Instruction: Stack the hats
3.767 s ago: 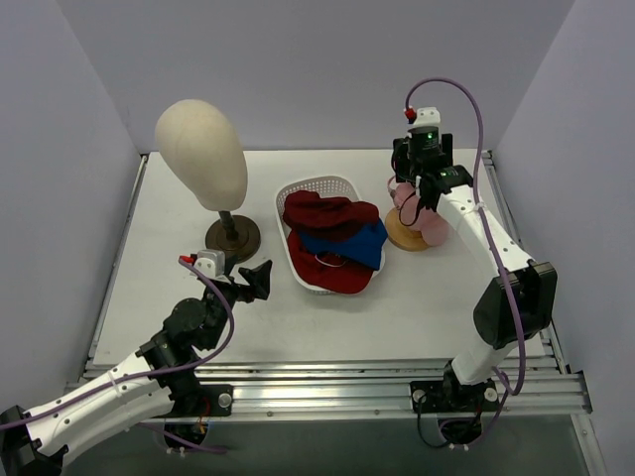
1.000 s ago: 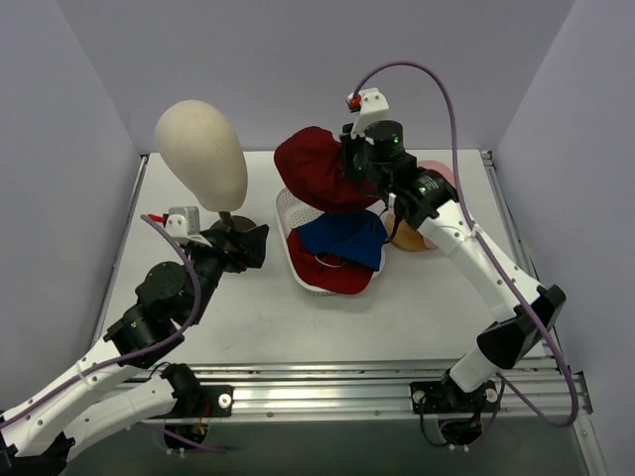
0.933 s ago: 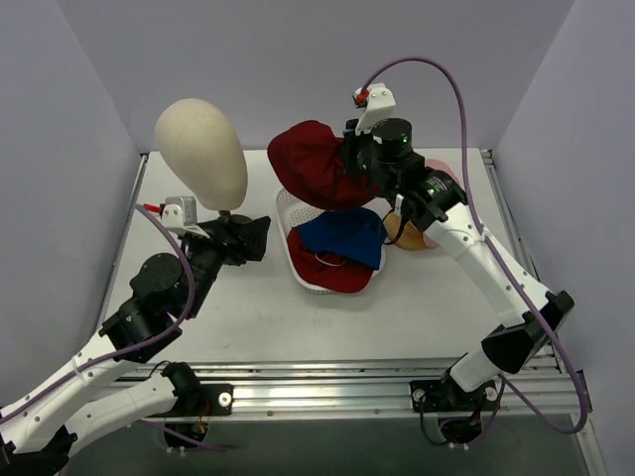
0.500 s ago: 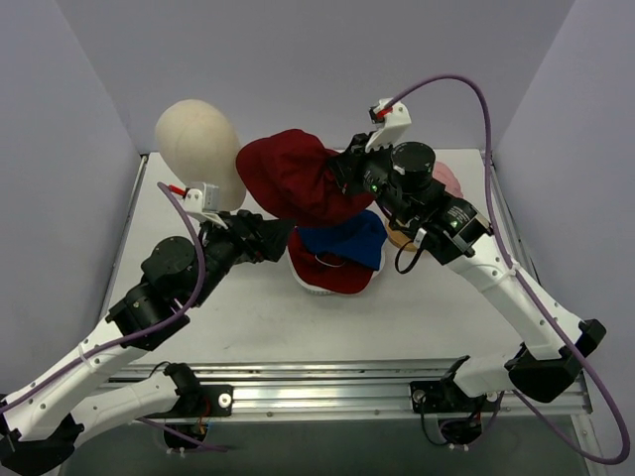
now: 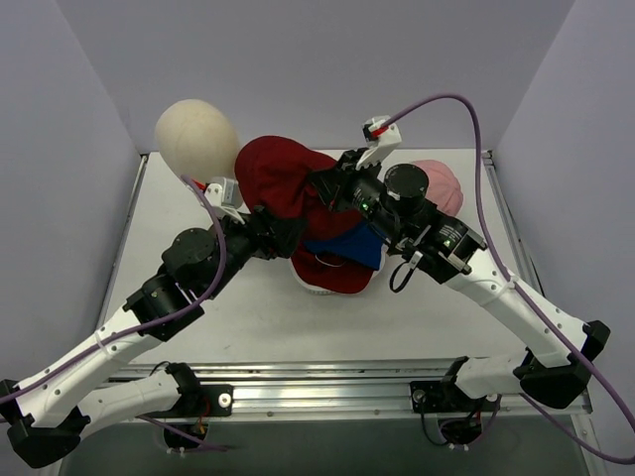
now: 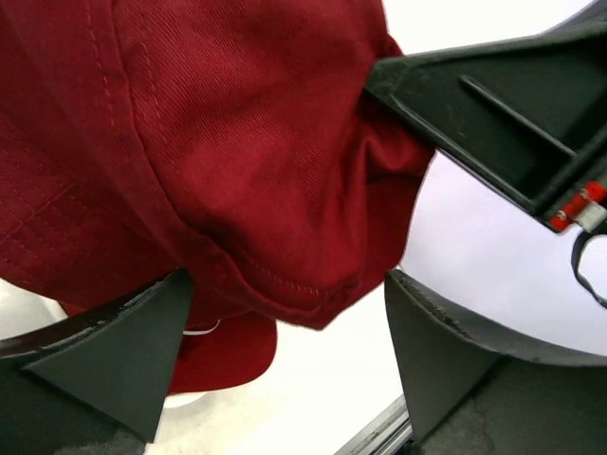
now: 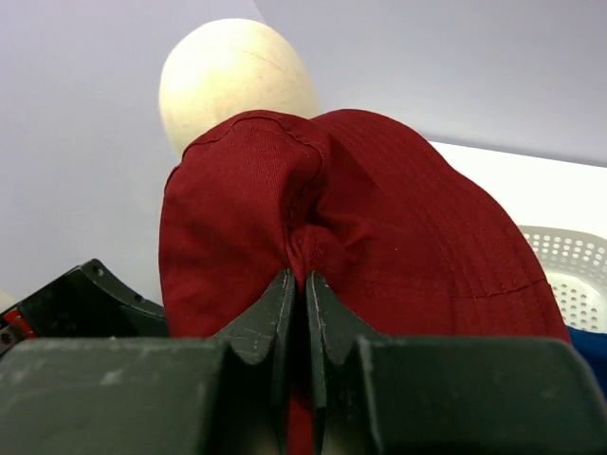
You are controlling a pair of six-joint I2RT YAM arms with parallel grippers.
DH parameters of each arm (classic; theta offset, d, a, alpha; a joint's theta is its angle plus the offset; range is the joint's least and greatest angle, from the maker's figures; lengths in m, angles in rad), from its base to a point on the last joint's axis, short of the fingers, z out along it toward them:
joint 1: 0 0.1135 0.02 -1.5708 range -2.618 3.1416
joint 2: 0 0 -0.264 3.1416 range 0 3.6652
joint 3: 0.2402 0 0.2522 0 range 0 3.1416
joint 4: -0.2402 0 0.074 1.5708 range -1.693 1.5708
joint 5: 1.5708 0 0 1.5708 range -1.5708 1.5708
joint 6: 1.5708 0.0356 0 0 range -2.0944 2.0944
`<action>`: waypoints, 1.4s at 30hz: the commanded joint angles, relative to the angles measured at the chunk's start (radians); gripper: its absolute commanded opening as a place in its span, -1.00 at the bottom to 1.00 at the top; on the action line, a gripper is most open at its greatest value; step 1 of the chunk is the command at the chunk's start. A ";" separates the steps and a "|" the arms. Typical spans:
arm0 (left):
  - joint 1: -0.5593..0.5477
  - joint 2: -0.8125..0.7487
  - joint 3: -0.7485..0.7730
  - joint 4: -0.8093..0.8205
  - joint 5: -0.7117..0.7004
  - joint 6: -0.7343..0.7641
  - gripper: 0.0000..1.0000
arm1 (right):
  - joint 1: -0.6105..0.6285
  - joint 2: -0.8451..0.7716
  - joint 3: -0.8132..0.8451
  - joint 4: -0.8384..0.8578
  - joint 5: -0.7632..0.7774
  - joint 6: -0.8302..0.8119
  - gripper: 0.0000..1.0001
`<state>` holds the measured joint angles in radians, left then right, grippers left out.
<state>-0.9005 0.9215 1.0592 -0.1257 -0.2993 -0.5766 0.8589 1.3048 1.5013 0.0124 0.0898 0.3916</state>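
A dark red bucket hat [image 5: 278,177] hangs in the air between the cream mannequin head [image 5: 196,141] and the basket. My right gripper [image 5: 319,186] is shut on a fold of its fabric [image 7: 305,284]. My left gripper [image 6: 285,318] stands open just under it, and the hat's lower hem [image 6: 285,284] dips between the fingers [image 6: 104,351] without being clamped. A blue bucket hat [image 5: 349,244] and a red peaked cap [image 5: 327,274] lie in the white basket [image 5: 319,291]. At the right a pink peaked cap [image 5: 439,186] sits behind the right arm.
The mannequin head [image 7: 237,76] stands on a dark round base at the back left, close behind the lifted hat. The basket's perforated wall [image 7: 569,270] shows to the right of the hat. Grey walls close in the back and both sides.
The right arm has carried the dark red hat up out of the basket and leftward toward the mannequin head. The left arm has risen and reached in beneath the hat.
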 commanded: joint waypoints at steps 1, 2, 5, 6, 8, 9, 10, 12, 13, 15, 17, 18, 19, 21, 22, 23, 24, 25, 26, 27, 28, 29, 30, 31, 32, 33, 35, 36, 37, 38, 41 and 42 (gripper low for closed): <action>0.006 -0.015 0.039 0.051 -0.009 -0.003 0.69 | 0.026 -0.053 -0.013 0.109 0.039 0.013 -1.00; 0.006 -0.015 0.039 0.051 -0.009 -0.002 0.58 | 0.031 -0.053 -0.013 0.110 0.042 0.012 -1.00; 0.006 -0.018 0.042 0.043 -0.012 0.004 0.21 | 0.040 -0.058 -0.016 0.109 0.062 0.007 -1.00; 0.006 -0.019 0.044 0.040 -0.011 0.009 0.12 | 0.042 -0.059 -0.016 0.110 0.065 0.000 -1.00; 0.006 -0.026 0.065 0.020 -0.017 0.023 -0.18 | 0.042 -0.061 -0.016 0.109 0.082 -0.016 -1.00; 0.006 -0.024 0.079 0.006 -0.023 0.038 -0.33 | 0.042 -0.062 -0.016 0.109 0.093 -0.039 -1.00; 0.006 -0.016 0.122 -0.038 -0.052 0.046 -0.70 | 0.042 -0.061 -0.015 0.107 0.126 -0.051 -1.00; 0.008 -0.001 0.177 -0.116 -0.090 0.073 -0.93 | 0.042 -0.056 -0.006 0.104 0.154 -0.092 -1.00; 0.009 0.019 0.239 -0.144 -0.116 0.086 -0.95 | 0.042 -0.044 0.011 0.103 0.165 -0.102 -1.00; 0.011 0.037 0.300 -0.202 -0.132 0.129 -0.95 | 0.042 -0.024 0.030 0.104 0.163 -0.126 -1.00; 0.011 0.057 0.375 -0.229 -0.147 0.155 -0.95 | 0.042 -0.007 0.063 0.113 0.154 -0.137 -1.00; 0.011 0.060 0.396 -0.253 -0.156 0.178 -0.95 | 0.042 0.011 0.077 0.116 0.160 -0.140 -1.00; 0.012 0.069 0.416 -0.265 -0.172 0.190 -0.95 | 0.042 0.019 0.091 0.129 0.168 -0.149 -1.00; 0.017 0.077 0.469 -0.305 -0.216 0.225 -0.95 | 0.042 0.056 0.135 0.141 0.180 -0.158 -1.00; 0.021 0.086 0.484 -0.321 -0.230 0.236 -0.95 | 0.042 0.071 0.155 0.147 0.179 -0.161 -1.00; 0.026 0.091 0.499 -0.334 -0.242 0.254 -0.95 | 0.042 0.088 0.198 0.149 0.168 -0.168 -1.00; 0.037 0.094 0.521 -0.356 -0.259 0.265 -0.95 | 0.042 0.126 0.220 0.152 0.157 -0.171 -1.00; 0.043 0.102 0.527 -0.364 -0.262 0.273 -0.95 | 0.042 0.142 0.241 0.161 0.147 -0.172 -1.00; 0.052 0.102 0.533 -0.370 -0.267 0.284 -0.95 | 0.042 0.161 0.260 0.169 0.137 -0.181 -1.00; 0.073 0.105 0.541 -0.382 -0.270 0.287 -0.95 | 0.042 0.198 0.295 0.176 0.124 -0.188 -1.00; 0.087 0.109 0.544 -0.388 -0.265 0.287 -0.95 | 0.042 0.215 0.310 0.191 0.123 -0.191 -1.00; 0.104 0.111 0.550 -0.394 -0.256 0.287 -0.95 | 0.042 0.234 0.324 0.198 0.126 -0.197 -1.00; 0.126 0.115 0.555 -0.410 -0.244 0.279 -0.95 | 0.042 0.266 0.353 0.207 0.133 -0.210 -1.00; 0.177 0.123 0.573 -0.420 -0.210 0.273 -0.95 | 0.043 0.283 0.368 0.221 0.134 -0.221 -1.00; 0.205 0.128 0.582 -0.428 -0.190 0.258 -0.95 | 0.042 0.300 0.385 0.224 0.133 -0.230 -1.00; 0.233 0.132 0.594 -0.448 -0.172 0.250 -0.95 | 0.042 0.333 0.422 0.225 0.133 -0.237 -1.00; 0.311 0.151 0.633 -0.465 -0.126 0.230 -0.95 | 0.042 0.364 0.464 0.219 0.125 -0.247 -1.00; 0.337 0.160 0.648 -0.486 -0.107 0.221 -0.95 | 0.042 0.395 0.483 0.218 0.117 -0.253 -1.00; 0.363 0.181 0.663 -0.497 -0.089 0.210 -0.95 | 0.042 0.412 0.525 0.215 0.107 -0.257 -1.00; 0.417 0.194 0.694 -0.508 -0.042 0.189 -0.95 | 0.042 0.430 0.552 0.207 0.107 -0.258 -0.99; 0.526 0.240 0.735 -0.540 0.078 0.144 -0.95 | 0.042 0.516 0.681 0.150 0.125 -0.266 -0.97; 0.552 0.247 0.737 -0.542 0.107 0.135 -0.95 | 0.043 0.552 0.707 0.134 0.128 -0.273 -0.97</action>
<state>-0.4385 1.1660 1.7271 -0.6407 -0.2810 -0.3923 0.9237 1.8217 2.0960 0.1474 0.1265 0.1768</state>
